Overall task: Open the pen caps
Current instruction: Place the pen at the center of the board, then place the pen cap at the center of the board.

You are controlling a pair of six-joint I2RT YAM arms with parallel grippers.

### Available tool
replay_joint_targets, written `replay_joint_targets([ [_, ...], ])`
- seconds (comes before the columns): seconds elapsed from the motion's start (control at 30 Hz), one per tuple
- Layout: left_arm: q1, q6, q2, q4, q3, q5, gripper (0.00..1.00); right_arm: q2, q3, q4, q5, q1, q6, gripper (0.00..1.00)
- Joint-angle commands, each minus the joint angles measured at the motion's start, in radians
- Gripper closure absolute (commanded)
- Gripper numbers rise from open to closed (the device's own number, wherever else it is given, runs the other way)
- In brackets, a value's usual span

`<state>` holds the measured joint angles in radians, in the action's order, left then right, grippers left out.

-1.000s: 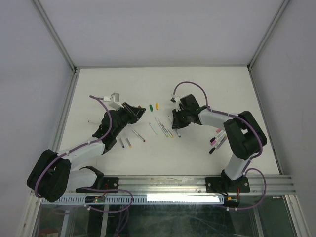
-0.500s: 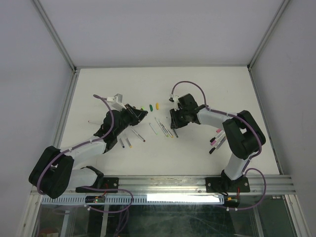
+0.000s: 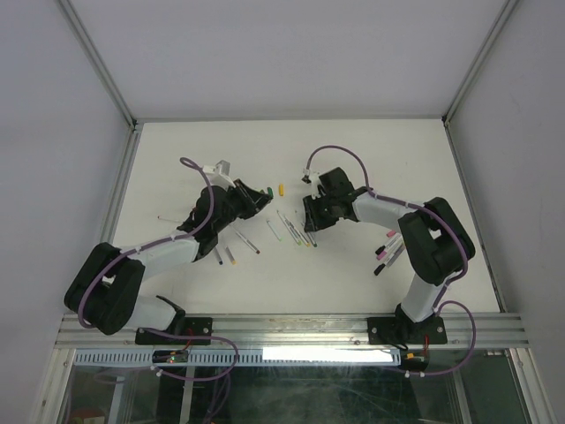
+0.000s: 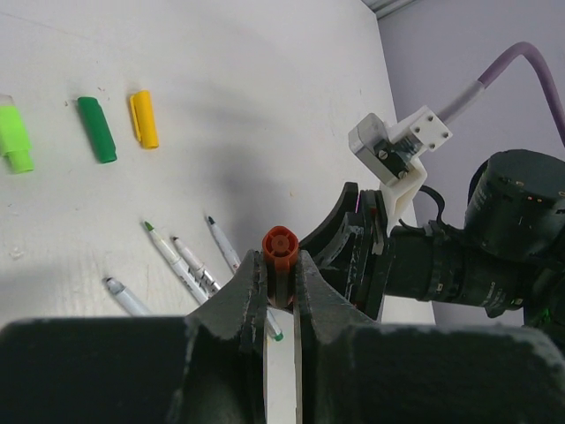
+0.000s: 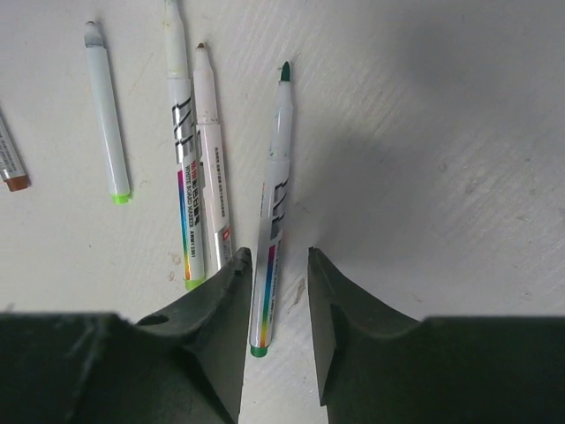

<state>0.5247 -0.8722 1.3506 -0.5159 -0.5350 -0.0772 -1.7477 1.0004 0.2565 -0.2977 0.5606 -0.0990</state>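
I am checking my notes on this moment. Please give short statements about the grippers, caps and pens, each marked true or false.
1. The left gripper is shut on an orange cap. True.
2. The right gripper lifts a pen. False: its jaws stand open around the green-tipped pen, which lies on the table.
3. A dark green cap lies beside a yellow cap. True.
4. The pens near the right gripper are capped. False: their tips are bare.

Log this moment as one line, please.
left pincer: shut on orange cap | right pincer: open over uncapped green pen on table
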Motion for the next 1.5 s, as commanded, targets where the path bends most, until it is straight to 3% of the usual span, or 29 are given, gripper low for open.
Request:
replay_joint_targets([
  [0.0, 0.026, 0.009, 0.049, 0.059, -0.104, 0.042, 1.00, 0.038, 0.042, 0.005, -0.053, -0.009, 0.015, 0.66],
  [0.53, 0.149, 0.154, 0.458, 0.598, -0.660, 0.291, 1.00, 0.140, 0.036, 0.004, -0.138, -0.068, 0.029, 0.65],
  [0.9, 0.189, 0.249, 0.681, 0.824, -0.953, 0.456, 0.99, 0.231, 0.027, 0.013, -0.153, -0.174, 0.039, 0.65],
  [1.13, 0.205, 0.284, 0.765, 0.917, -1.067, 0.531, 0.96, 0.253, 0.021, 0.013, -0.166, -0.210, 0.037, 0.65],
  [1.47, 0.208, 0.305, 0.813, 0.942, -1.102, 0.525, 0.89, 0.256, 0.020, 0.012, -0.175, -0.222, 0.036, 0.65],
])
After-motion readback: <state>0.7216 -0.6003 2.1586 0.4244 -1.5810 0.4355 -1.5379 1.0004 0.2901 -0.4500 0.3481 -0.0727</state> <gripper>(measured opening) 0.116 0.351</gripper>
